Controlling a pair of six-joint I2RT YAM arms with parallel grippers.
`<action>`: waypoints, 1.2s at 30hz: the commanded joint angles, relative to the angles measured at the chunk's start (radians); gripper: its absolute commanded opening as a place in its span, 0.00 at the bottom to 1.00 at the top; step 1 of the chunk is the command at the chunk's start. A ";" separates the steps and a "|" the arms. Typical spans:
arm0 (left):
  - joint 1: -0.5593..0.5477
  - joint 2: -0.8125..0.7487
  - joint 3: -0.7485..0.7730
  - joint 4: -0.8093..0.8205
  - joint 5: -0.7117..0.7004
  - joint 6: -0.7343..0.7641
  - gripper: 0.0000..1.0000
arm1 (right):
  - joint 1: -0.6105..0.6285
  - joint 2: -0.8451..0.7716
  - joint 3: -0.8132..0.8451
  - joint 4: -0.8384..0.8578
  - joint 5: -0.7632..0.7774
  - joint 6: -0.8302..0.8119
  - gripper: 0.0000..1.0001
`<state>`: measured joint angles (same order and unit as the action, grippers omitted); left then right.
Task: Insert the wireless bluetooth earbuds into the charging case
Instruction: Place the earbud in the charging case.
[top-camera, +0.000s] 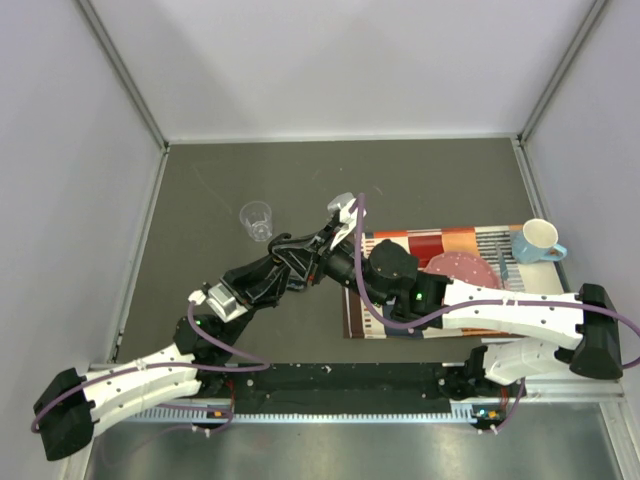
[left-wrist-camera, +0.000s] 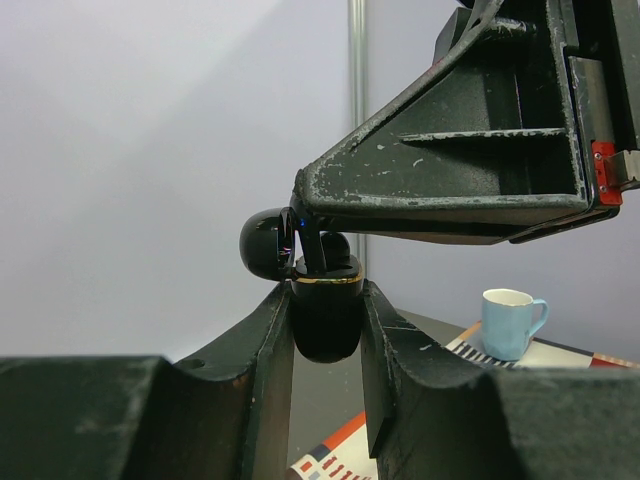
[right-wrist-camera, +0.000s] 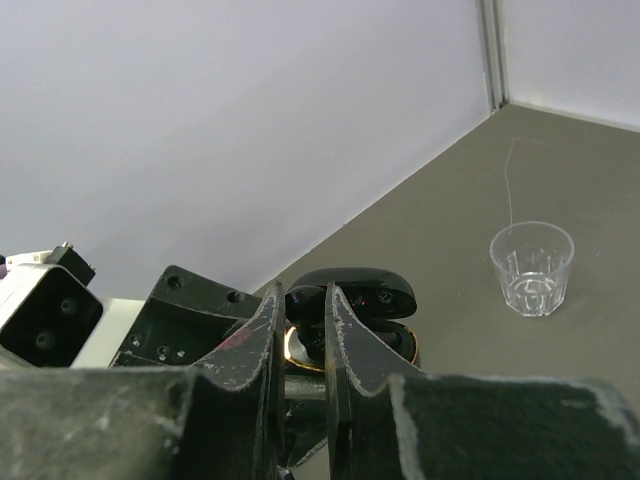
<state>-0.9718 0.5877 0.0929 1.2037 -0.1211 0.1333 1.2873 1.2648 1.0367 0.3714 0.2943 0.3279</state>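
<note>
The black charging case (left-wrist-camera: 325, 318) with a gold rim is held off the table, its lid (left-wrist-camera: 265, 245) hinged open. My left gripper (left-wrist-camera: 327, 300) is shut on the case body. My right gripper (right-wrist-camera: 303, 318) comes down over the open case (right-wrist-camera: 372, 296), shut on one of the small black wireless bluetooth earbuds (right-wrist-camera: 307, 305), which sits at the mouth of the case. In the top view both grippers meet above the table's middle, the left gripper (top-camera: 310, 250) below and the right gripper (top-camera: 327, 230) above it. Whether another earbud lies inside the case is hidden.
A clear plastic cup (top-camera: 257, 220) stands upright on the grey table left of the grippers. A striped mat (top-camera: 440, 243) lies to the right, bearing a light blue mug (top-camera: 540, 242) and a pink dotted piece (top-camera: 462, 268). Walls close in on three sides.
</note>
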 joint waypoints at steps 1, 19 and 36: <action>-0.002 -0.009 0.005 0.203 -0.015 0.009 0.00 | 0.004 -0.022 0.028 -0.078 0.063 -0.033 0.04; -0.002 0.021 0.018 0.224 -0.046 0.002 0.00 | 0.004 -0.036 -0.020 0.014 0.037 -0.036 0.00; -0.002 0.041 0.010 0.283 -0.072 0.002 0.00 | 0.003 -0.028 -0.021 0.020 0.063 0.010 0.00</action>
<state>-0.9760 0.6266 0.0895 1.2442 -0.1665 0.1326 1.2873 1.2541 1.0206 0.3820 0.3397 0.3264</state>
